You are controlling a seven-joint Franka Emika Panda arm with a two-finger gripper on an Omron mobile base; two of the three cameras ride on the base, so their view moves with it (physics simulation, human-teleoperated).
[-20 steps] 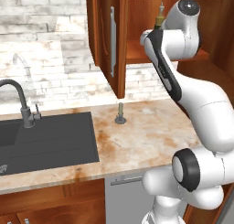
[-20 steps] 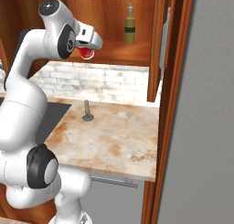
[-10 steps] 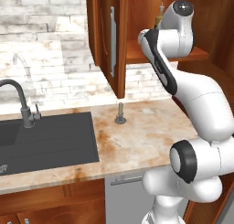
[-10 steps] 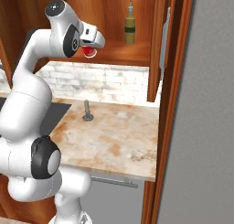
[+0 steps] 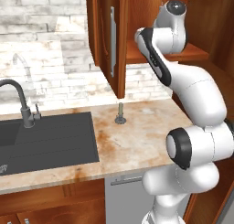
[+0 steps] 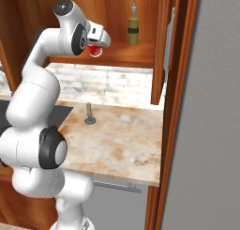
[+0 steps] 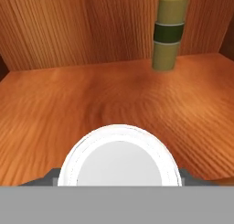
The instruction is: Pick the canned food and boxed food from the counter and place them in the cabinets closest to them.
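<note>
Canned food, short red metal cylinder with white lid (image 6: 95,50) | upper left of right base view, over wooden cabinet shelf (image 6: 123,55) | clamped in two-finger gripper (image 6: 97,48) | rigid, smooth, likely slippery; hold by curved sides

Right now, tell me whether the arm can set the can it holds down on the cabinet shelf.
Probably yes. The canned food sits in the jaws above the shelf, with bare wood ahead of it; the olive-green bottle stands well back and to one side.
</note>
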